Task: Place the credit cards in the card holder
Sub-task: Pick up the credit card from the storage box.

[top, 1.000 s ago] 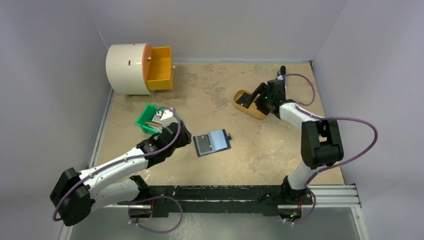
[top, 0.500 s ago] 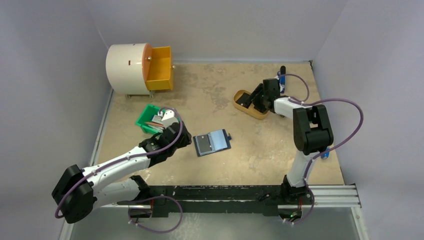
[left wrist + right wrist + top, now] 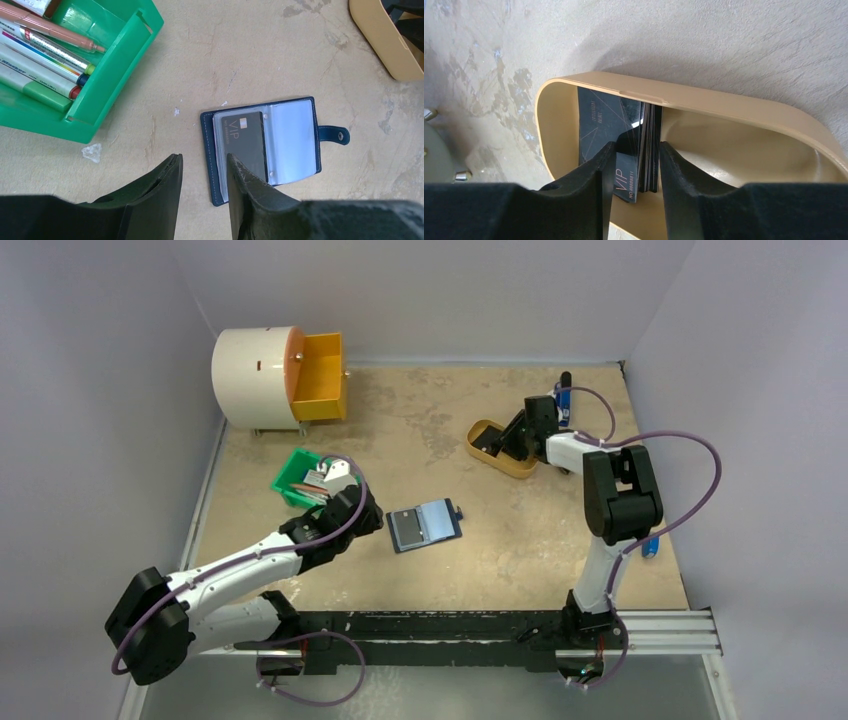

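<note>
Card holder (image 3: 265, 145): navy folding wallet, lying open and flat on the tabletop (image 3: 450, 570), just ahead of the left gripper and slightly to one side; one finger overlaps its near edge in the left wrist view. It lies well apart from the right gripper.
Holder contents: one black card (image 3: 243, 142) marked "VIP" sits in the clear sleeve nearer the spine; the neighbouring sleeve shows no card.
Snap tab (image 3: 334, 134): projects from the holder's far side, away from the left gripper, with a small light stud.
Left gripper (image 3: 203, 160): fingers spread part-way, nothing between them, bare tabletop visible in the gap.
Credit cards (image 3: 644, 145): a stack of dark cards standing on edge at one end of the tray, leaning on its wall, directly between the right gripper's fingers.
Right gripper (image 3: 636, 147): lowered into the tray, one finger on each side of the stack and close against it; whether the fingers press the cards cannot be told.
Tray (image 3: 734, 107): mustard-yellow, oval, surrounding the right gripper's fingertips.
Green bin (image 3: 120, 55): ahead of the left gripper, on the side opposite the holder, holding markers (image 3: 45, 50) laid side by side.
Cream drum (image 3: 255, 375): at the far corner beyond the left gripper, its orange drawer (image 3: 320, 390) pulled out.
</note>
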Robot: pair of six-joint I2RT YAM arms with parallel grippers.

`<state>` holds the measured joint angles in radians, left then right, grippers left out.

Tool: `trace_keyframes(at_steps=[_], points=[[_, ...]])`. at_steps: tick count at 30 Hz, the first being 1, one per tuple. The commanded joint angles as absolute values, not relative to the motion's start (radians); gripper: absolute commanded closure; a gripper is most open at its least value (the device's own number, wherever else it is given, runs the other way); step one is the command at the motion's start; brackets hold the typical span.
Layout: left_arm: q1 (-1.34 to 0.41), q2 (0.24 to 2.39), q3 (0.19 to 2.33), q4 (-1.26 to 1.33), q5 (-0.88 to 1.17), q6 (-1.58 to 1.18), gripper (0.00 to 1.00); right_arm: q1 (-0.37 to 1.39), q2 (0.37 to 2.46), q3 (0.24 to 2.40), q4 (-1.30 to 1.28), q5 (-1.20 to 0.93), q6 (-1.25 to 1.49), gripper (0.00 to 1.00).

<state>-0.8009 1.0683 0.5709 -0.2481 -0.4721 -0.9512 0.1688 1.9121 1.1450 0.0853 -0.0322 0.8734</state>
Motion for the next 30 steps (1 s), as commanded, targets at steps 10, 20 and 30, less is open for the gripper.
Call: trace_keyframes(at_steps=[10,20,30], points=[[-0.805,1.070,0.602,-0.206,-0.474,-0.972,0.64,0.153,1.877,1.125,0.119,-0.038,0.870,0.71],[-0.805,1.068,0.598,-0.204,-0.468,-0.976,0.64,0.144,1.861,1.113,0.119,-0.037,0.865,0.82],[-0.805,1.071,0.592,-0.198,-0.464,-0.977,0.64,0.134,1.860,1.102,0.121,-0.058,0.850,0.63]])
